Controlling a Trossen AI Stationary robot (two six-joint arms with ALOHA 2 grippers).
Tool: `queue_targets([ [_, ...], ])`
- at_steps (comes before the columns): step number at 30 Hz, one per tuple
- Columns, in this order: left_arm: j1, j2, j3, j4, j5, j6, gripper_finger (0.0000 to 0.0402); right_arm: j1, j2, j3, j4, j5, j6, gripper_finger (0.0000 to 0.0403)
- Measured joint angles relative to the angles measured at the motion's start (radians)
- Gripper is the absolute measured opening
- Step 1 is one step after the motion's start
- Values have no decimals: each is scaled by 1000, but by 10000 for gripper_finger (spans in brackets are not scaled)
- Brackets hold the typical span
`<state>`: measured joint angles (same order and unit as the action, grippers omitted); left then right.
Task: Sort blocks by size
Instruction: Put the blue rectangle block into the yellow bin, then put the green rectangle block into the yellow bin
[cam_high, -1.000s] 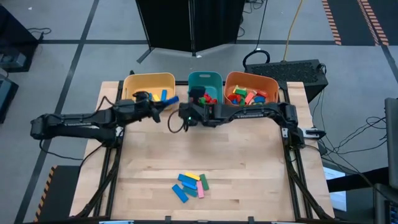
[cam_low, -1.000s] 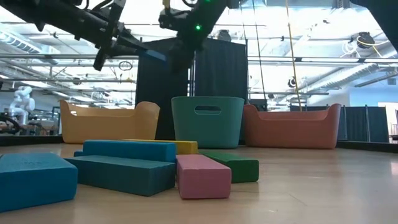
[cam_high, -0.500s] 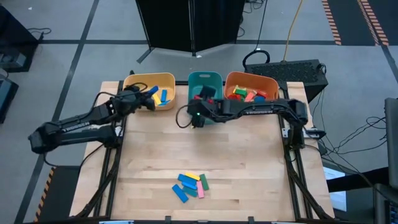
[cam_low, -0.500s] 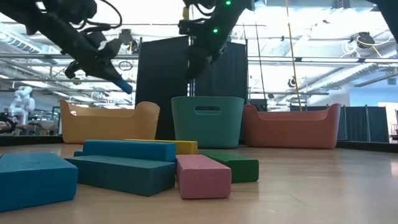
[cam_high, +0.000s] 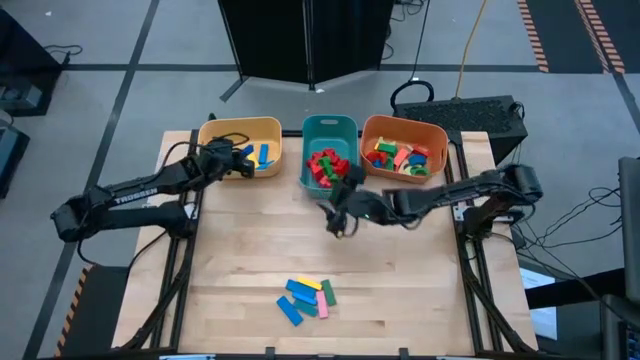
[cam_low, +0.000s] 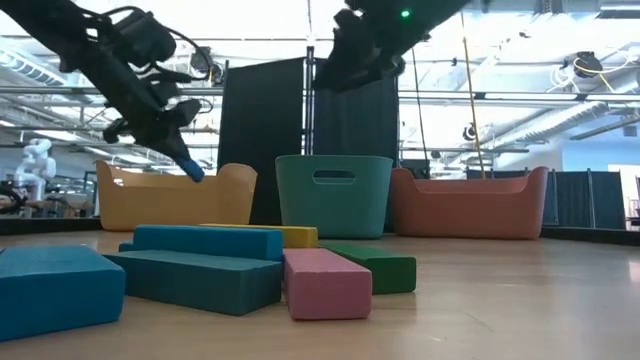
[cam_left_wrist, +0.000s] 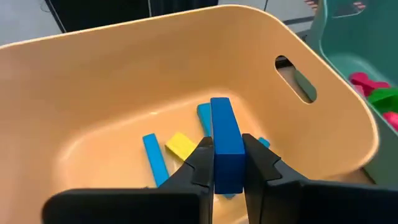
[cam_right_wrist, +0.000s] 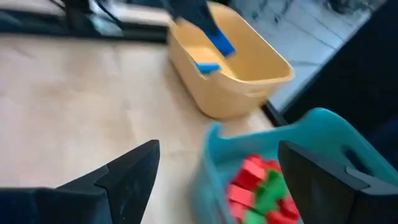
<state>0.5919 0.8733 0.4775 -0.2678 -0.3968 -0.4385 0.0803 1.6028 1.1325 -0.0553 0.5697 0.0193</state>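
- Meanwhile, we see the left gripper (cam_left_wrist: 229, 163) pinching a long blue block (cam_left_wrist: 225, 143) over the yellow bin (cam_high: 214, 133).
- We find the right gripper (cam_right_wrist: 214, 174) spread empty near the teal bin (cam_high: 312, 126).
- Perhaps seven blocks (cam_high: 306, 297) remain unsorted on the table (cam_high: 400, 290).

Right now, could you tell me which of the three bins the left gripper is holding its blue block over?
The yellow bin, leftmost in the row; the left gripper grips a long blue block above it.
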Motion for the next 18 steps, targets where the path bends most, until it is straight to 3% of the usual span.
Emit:
queue_targets([
  [3,4,36,0,-5,5,8,51,43,-24,-96,117,-3,28,313],
  [8,4,82,0,10,33,8,92,93,-28,-182,156,-4,134,313],
  [18,-4,107,0,65,44,65,134,186,-21,-213,158,-52,218,313],
])
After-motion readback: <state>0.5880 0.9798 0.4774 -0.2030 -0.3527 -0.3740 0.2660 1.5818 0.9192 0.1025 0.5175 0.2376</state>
